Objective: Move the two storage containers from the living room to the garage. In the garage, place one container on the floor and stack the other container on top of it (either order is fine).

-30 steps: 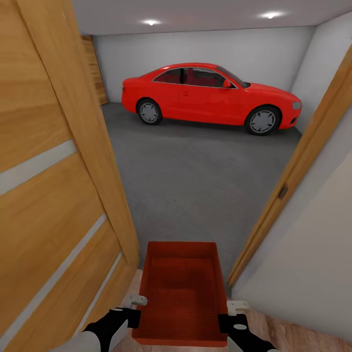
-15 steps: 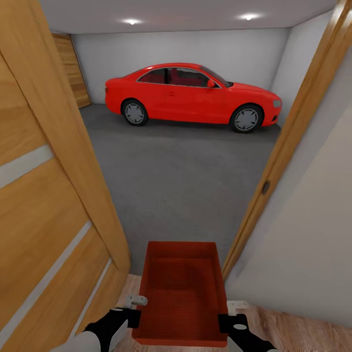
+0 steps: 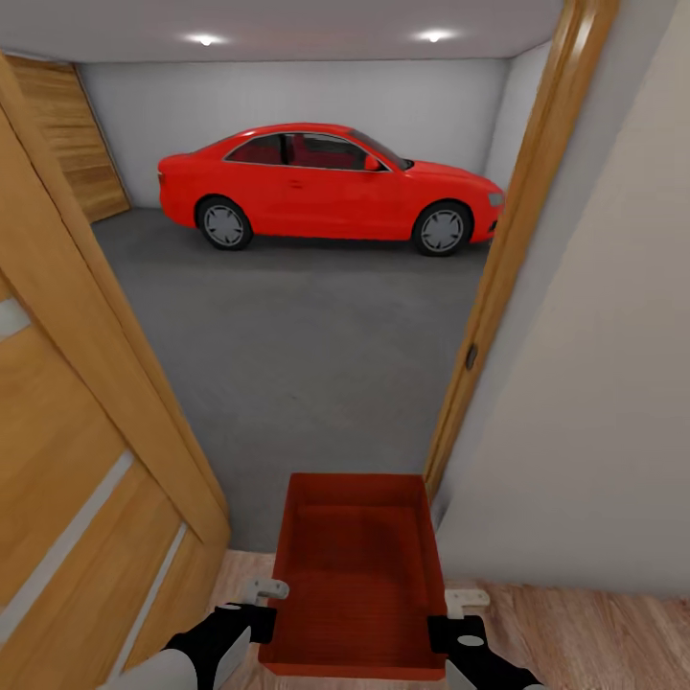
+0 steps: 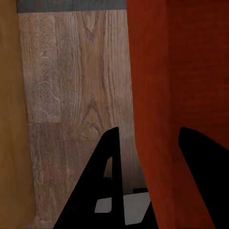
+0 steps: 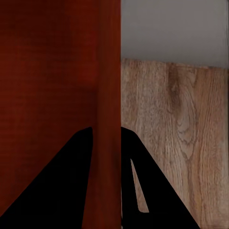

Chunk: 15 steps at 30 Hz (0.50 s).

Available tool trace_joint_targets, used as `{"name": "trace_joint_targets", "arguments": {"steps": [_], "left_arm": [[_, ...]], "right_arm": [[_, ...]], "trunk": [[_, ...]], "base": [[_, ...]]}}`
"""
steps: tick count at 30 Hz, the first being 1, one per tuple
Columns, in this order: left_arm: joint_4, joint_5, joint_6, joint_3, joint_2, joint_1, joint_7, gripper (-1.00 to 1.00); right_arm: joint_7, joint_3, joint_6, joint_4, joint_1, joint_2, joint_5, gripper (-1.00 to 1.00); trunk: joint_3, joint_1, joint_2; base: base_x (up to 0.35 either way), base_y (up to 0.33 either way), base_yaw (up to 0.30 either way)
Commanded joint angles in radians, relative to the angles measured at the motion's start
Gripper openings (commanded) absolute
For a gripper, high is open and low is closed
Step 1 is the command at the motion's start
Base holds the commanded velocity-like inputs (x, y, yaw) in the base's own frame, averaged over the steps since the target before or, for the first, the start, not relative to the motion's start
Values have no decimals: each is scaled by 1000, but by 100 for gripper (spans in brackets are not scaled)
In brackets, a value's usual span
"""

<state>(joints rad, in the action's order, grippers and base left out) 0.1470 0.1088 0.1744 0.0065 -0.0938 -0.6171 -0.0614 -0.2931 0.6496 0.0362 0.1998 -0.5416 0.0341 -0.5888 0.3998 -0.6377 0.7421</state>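
One orange-red storage container (image 3: 356, 571) hangs in front of me at the bottom middle of the head view, open side up and empty. My left gripper (image 3: 261, 623) is shut on its left wall (image 4: 150, 109), one finger on each side. My right gripper (image 3: 443, 632) is shut on its right wall (image 5: 109, 95) the same way. I stand on light wood planks (image 3: 575, 623) in a doorway. Beyond it lies the garage with its dark grey concrete floor (image 3: 307, 345).
An open wooden door (image 3: 77, 460) stands close on my left. The wooden door frame (image 3: 498, 268) and a pale wall (image 3: 594, 383) are close on my right. A red car (image 3: 326, 187) is parked across the far end of the garage.
The view has swung to the right: the door takes up less of the left, the right wall more. The container and both grippers hold the same place relative to me.
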Motion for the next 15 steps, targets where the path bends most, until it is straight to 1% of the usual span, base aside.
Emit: {"name": "trace_joint_targets", "arguments": {"steps": [1, 4, 15], "left_arm": [[2, 18, 7, 0, 0, 0, -5, -100], [2, 18, 7, 0, 0, 0, -5, -100], [2, 17, 7, 0, 0, 0, 0, -100]], "right_arm": [[-4, -11, 6, 0, -1, 0, -2, -100], [-4, -11, 5, 0, -1, 0, -2, -100], [-4, -11, 5, 0, -1, 0, -2, -100]], "trunk": [[1, 0, 1], [1, 0, 1], [1, 0, 1]], "base": [[0, 0, -245], [7, 21, -178], [156, 271, -5]]}}
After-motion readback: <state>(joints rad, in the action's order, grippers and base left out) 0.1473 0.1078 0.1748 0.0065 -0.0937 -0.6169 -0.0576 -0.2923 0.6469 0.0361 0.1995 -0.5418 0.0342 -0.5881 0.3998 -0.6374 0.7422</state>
